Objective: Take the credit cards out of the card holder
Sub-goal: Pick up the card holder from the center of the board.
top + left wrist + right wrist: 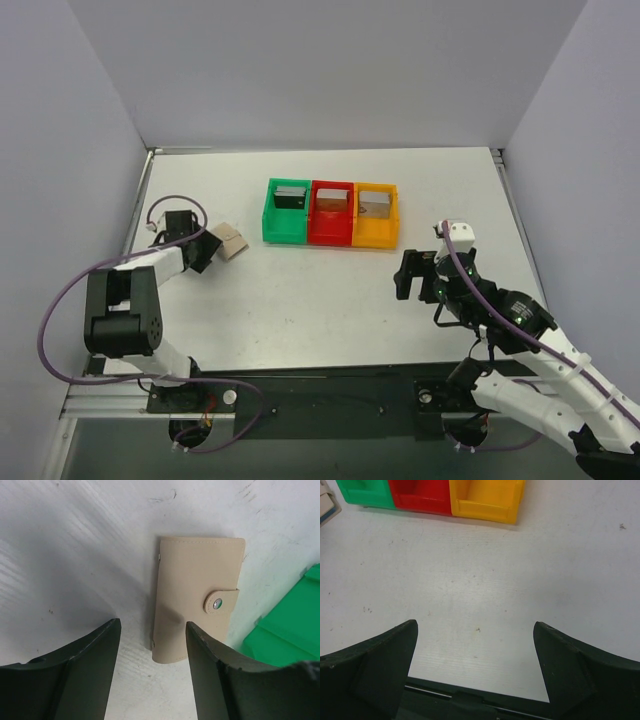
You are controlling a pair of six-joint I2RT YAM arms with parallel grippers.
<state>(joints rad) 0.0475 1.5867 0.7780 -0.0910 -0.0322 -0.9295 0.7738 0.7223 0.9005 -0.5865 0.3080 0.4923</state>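
Left gripper (151,630): my jaws stand apart, empty, over the card holder (197,595), lying snapped closed on the table (75,540). Right gripper (475,625): likewise apart, empty. Farther off, a stack of card-like things sits in each bin (283,236); extraction has not begun.

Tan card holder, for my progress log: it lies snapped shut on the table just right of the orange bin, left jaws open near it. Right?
No. The flat tan snap-tab card holder lies left of the green plastic bin, as the top external view shows. The rest holds.
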